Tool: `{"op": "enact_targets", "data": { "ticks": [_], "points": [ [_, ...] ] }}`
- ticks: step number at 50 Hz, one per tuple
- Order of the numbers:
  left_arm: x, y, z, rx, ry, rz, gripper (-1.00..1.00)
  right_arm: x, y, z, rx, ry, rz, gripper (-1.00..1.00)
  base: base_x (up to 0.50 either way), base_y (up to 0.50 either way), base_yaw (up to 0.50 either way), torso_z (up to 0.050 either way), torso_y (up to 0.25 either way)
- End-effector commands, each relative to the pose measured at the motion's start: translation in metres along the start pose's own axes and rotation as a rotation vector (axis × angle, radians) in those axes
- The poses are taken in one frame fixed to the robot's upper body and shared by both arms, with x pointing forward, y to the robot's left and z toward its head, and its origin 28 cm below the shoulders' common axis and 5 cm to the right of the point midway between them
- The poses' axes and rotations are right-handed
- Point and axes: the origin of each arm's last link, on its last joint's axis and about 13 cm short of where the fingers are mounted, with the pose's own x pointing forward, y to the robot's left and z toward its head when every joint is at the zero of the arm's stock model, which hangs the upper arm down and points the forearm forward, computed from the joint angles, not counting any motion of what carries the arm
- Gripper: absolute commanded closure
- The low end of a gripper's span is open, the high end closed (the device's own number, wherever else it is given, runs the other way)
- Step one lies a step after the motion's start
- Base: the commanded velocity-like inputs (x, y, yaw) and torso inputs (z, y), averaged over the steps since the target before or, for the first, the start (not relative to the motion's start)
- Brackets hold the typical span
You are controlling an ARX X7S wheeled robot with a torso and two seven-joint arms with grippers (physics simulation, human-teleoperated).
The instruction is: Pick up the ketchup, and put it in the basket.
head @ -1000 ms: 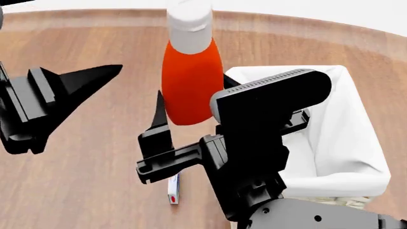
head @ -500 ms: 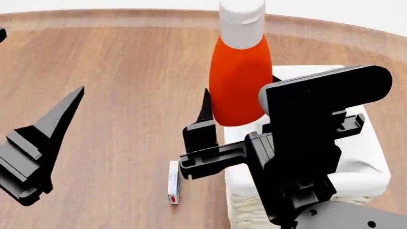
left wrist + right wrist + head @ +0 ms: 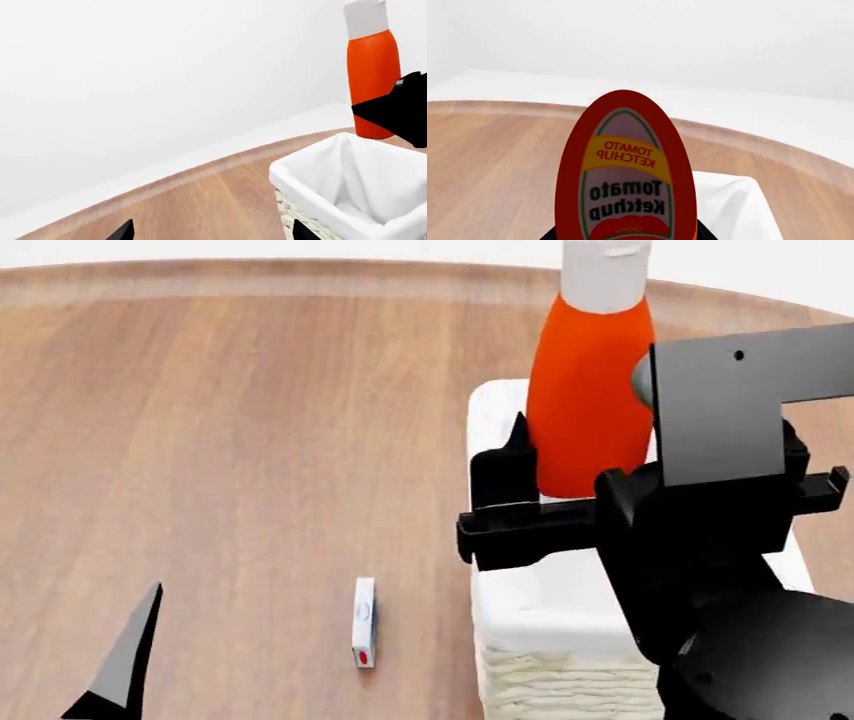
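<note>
- Setting type: a bare simulated tabletop scene, not a furnished room. All surfaces are flat, clean computer renders.
- Work surface: a wooden table (image 3: 240,440) with plank grain and a curved, paler far edge.
- Backdrop: a plain white wall and floor (image 3: 133,75) beyond the table edge; no furniture, windows or fixtures are visible.
- Domestic cues: a wicker basket (image 3: 561,680) with a white cloth liner, and a bottle labelled "Tomato Ketchup" (image 3: 626,185), suggest a kitchen or pantry theme.
- Other item: a small white box (image 3: 363,635) lies flat on the wood, just beside the basket.
</note>
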Motion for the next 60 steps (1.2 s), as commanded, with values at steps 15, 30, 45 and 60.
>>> {"op": "enact_targets", "data": {
  "ticks": [15, 30, 45, 60],
  "points": [
    [-0.013, -0.004, -0.022, -0.112, 0.028, 0.068, -1.00, 0.017, -0.005, 0.039, 0.041, 0.167, -0.068, 1.00, 0.00, 0.00, 0.00, 0.000, 0.001],
    [-0.013, -0.002, -0.022, -0.129, 0.040, 0.081, -1.00, 0.020, -0.008, 0.065, 0.063, 0.359, -0.121, 1.00, 0.00, 0.00, 0.00, 0.000, 0.000],
    [-0.012, -0.003, -0.025, -0.139, 0.053, 0.073, -1.00, 0.027, -0.009, 0.063, 0.142, 0.531, -0.111, 1.00, 0.00, 0.00, 0.00, 0.001, 0.001],
    [-0.011, -0.003, -0.027, -0.146, 0.063, 0.065, -1.00, 0.033, -0.012, 0.064, 0.180, 0.594, -0.087, 1.00, 0.00, 0.00, 0.00, 0.000, 0.001]
  ]
}}
